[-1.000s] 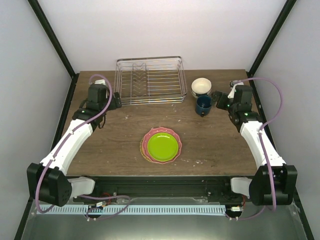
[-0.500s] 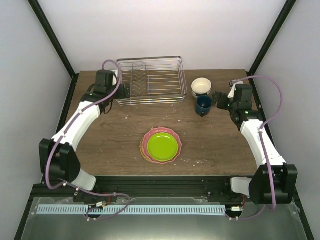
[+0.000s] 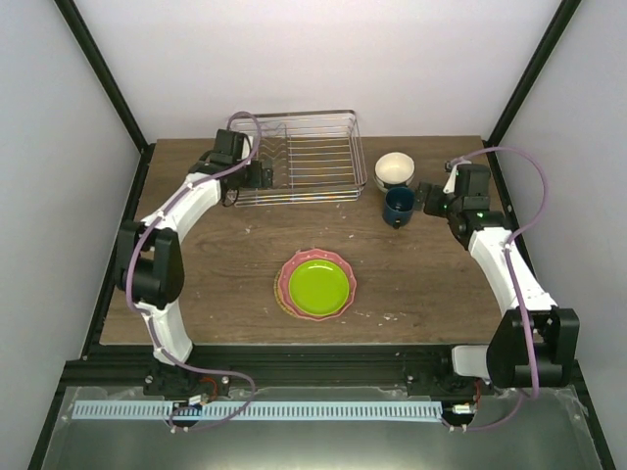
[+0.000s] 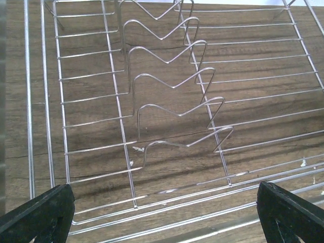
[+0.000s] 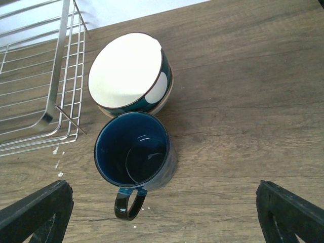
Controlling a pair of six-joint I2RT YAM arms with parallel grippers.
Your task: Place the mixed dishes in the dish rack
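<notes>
Left claw (image 3: pixel 251 174): we see it spread wide and holding nothing, hanging over the left end of the dish rack (image 3: pixel 294 157), above the upright plate prongs.
Right claw (image 3: pixel 423 197): it is also wide and holding nothing, just beside the dark blue mug (image 3: pixel 399 206).
Dish rack: it sits at the far side of the surface (image 3: pixel 216 274).
Mug: it stands upright with its handle turned toward the front edge of the surface.
Bowls: the cream bowl (image 3: pixel 395 168) sits just behind the mug, nested in a second bowl (image 5: pixel 161 105), and the rack's corner is near them.
Plates: the lime-green plate (image 3: pixel 317 284) lies on the pink plate (image 3: pixel 286 276) mid-surface, well apart from both claws.
</notes>
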